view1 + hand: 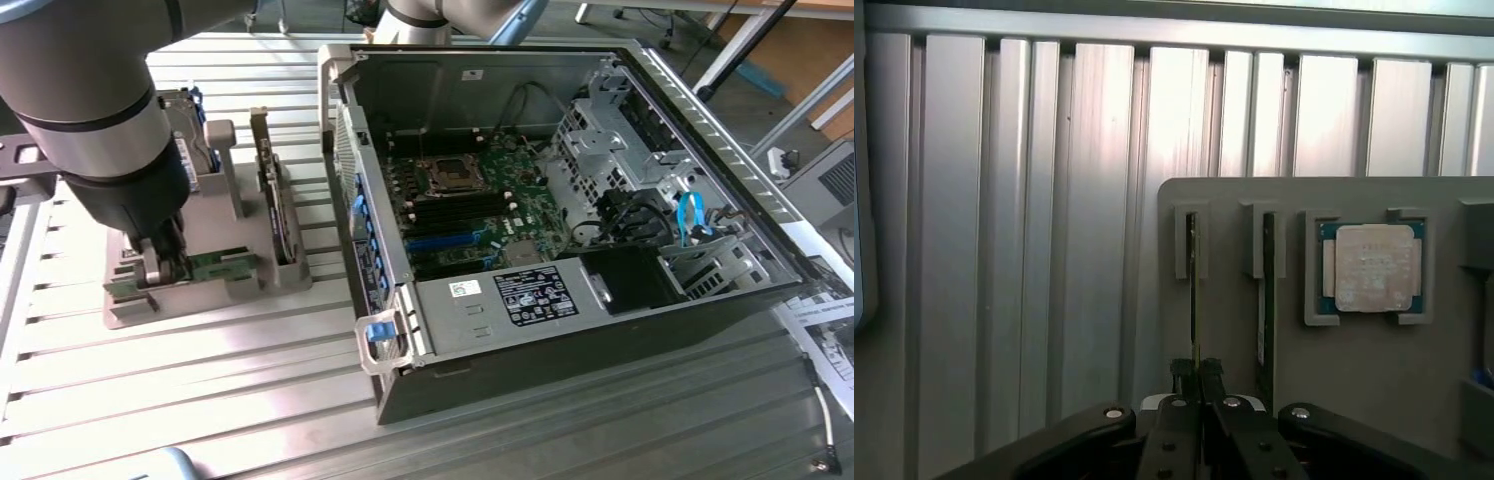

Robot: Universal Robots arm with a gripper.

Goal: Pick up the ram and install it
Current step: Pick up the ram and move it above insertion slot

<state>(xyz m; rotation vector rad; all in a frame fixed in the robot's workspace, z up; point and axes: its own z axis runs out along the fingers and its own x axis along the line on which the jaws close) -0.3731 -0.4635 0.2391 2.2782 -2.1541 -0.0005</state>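
2 black fingers of the gripper (1200,388) were pinched narrow on the thin edge of the ram (1194,300). The ram stood on edge in a slot of the grey holder (1354,380), at the left of the exterior view. Just beside it a 2nd thin board (1266,290) stood in its own slot, and past that lay the square processor (1372,267).

The hold sat at 1 small spot on the edge. I judged that a crooked pull could tilt the ram and bind it in the slot, or let it slip from the fingers. A bind might also drag the holder along, and the close neighbour left little room for sideways drift.

The holder rested on a ribbed aluminium table (200,400), bright with glare. The open computer case (441,330) lay in the middle of the exterior view, its green main board (487,190) bare. Printed papers (830,335) lay at the right edge, and furniture legs (737,50) stood at the upper right.
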